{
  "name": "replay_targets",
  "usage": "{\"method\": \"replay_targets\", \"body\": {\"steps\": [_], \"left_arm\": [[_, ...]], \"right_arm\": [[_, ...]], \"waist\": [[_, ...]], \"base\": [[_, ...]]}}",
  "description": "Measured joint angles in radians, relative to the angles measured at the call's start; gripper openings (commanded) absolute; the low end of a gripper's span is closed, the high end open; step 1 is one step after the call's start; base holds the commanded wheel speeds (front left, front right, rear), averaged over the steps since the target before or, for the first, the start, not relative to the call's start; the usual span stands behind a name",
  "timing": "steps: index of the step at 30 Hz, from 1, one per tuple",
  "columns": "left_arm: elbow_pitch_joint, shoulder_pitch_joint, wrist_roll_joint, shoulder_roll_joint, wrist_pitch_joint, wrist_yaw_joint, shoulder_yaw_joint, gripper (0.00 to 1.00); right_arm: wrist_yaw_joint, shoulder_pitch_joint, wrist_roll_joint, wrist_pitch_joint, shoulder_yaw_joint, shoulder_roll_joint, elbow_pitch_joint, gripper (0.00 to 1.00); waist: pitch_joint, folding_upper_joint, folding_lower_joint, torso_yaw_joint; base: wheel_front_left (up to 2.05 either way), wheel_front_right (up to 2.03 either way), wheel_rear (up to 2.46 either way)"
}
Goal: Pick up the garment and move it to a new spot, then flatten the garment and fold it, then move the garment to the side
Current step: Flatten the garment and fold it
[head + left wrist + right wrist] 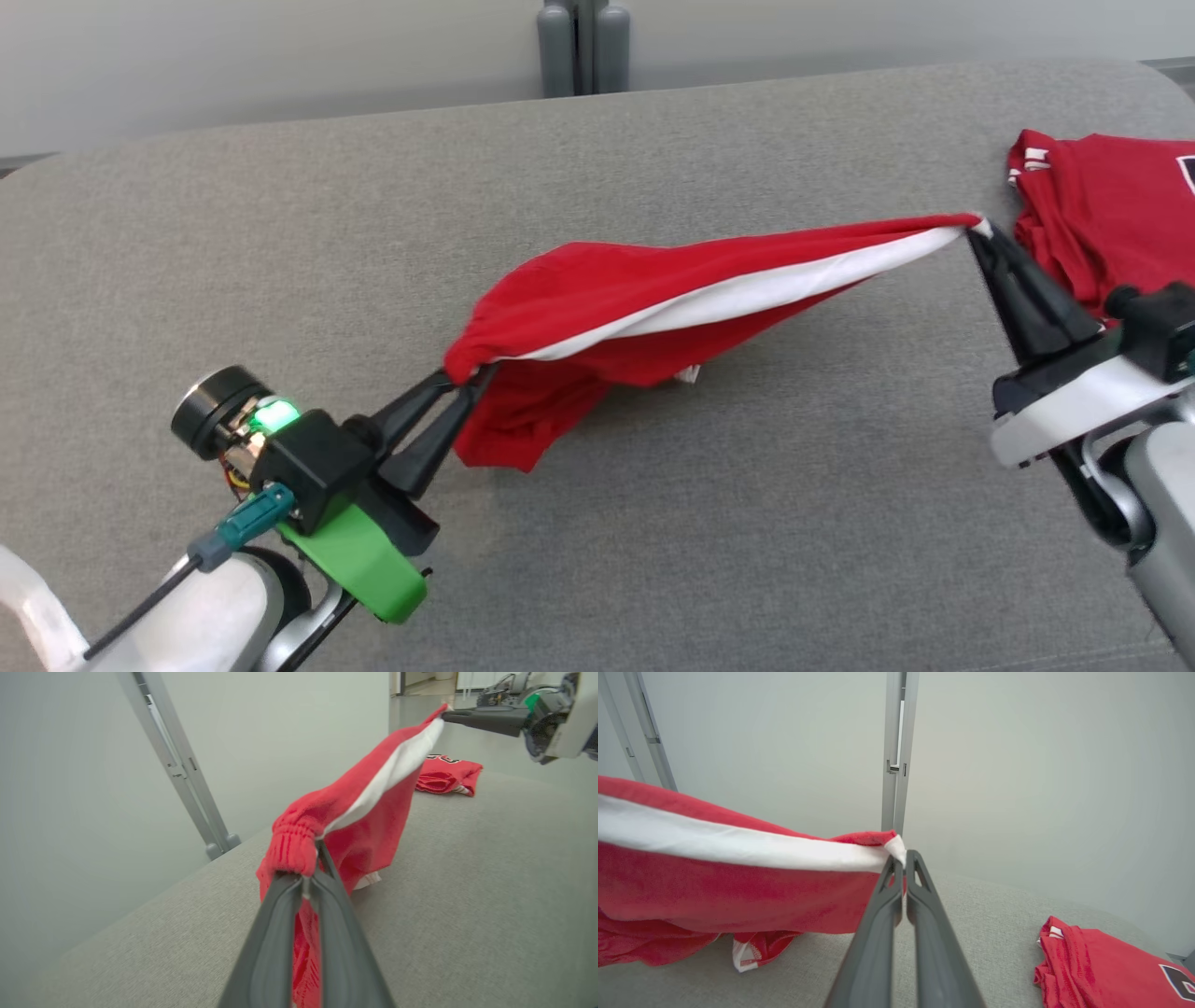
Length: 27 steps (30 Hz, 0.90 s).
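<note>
1. While the garment hangs in the air like a little bridge, the left gripper pinches one end of it tight; that end is red and bunched up, with a stretchy band.
2. The right gripper is clamped on the other end, right where the white stripe stops; its two dark fingers are squeezed together on the cloth.
3. The garment is pulled out in a line between the two grippers; its right end is further back over the table than its left end.
4. The middle sags; the lowest folds reach down near the middle of the table and seem to touch it; a small white bit pokes out under there.
5. A shirt, also red, lies on the table at the far right, just behind the right gripper; it is apart from the garment.
6. A grey post stands behind the table's back edge; a pale wall is behind that.
</note>
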Motion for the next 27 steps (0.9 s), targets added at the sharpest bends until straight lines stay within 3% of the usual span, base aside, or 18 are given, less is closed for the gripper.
{"method": "replay_targets", "body": {"steps": [2,5,11,15,20,24,27], "left_arm": [[-0.103,-0.077,-0.075,0.067,0.063,-0.003,-0.077,0.0],[-0.187,-0.229,-0.158,0.136,0.111,-0.003,-0.109,0.0],[-0.155,-0.572,-0.272,0.156,0.158,-0.003,-0.196,0.0],[-0.008,-0.798,-0.323,0.107,0.147,-0.003,-0.253,0.0],[0.218,-1.079,-0.298,-0.005,0.057,-0.003,-0.336,0.0],[0.42,-1.295,-0.186,-0.095,-0.084,-0.004,-0.41,0.0],[0.544,-1.415,-0.084,-0.143,-0.176,0.003,-0.406,0.0]], "right_arm": [[0.0,-0.023,0.039,0.0,-0.009,-0.047,-0.038,0.0],[0.0,-0.086,0.074,0.012,-0.016,-0.101,-0.083,0.0],[0.0,-0.282,0.098,0.061,-0.031,-0.168,-0.085,0.0],[0.0,-0.438,0.104,0.077,-0.042,-0.18,-0.016,0.0],[0.0,-0.64,0.06,0.057,-0.084,-0.177,0.101,0.0],[0.0,-0.796,-0.003,0.019,-0.129,-0.167,0.166,0.0],[0.0,-0.864,-0.044,0.005,-0.17,-0.151,0.168,0.0]], "waist": [[-0.008,0.0,0.0,-0.019],[-0.011,0.0,0.0,-0.043],[0.033,0.0,0.0,-0.072],[0.092,0.0,0.0,-0.082],[0.188,0.0,0.0,-0.089],[0.272,0.0,0.0,-0.099],[0.334,0.0,0.0001,-0.108]], "base": [[0.0,0.0,0.0],[0.0,0.0,0.0],[0.0,0.0,0.0],[0.0,0.0,0.0],[0.0,0.0,0.0],[0.0,0.0,0.0],[0.0,0.0,0.0]]}}
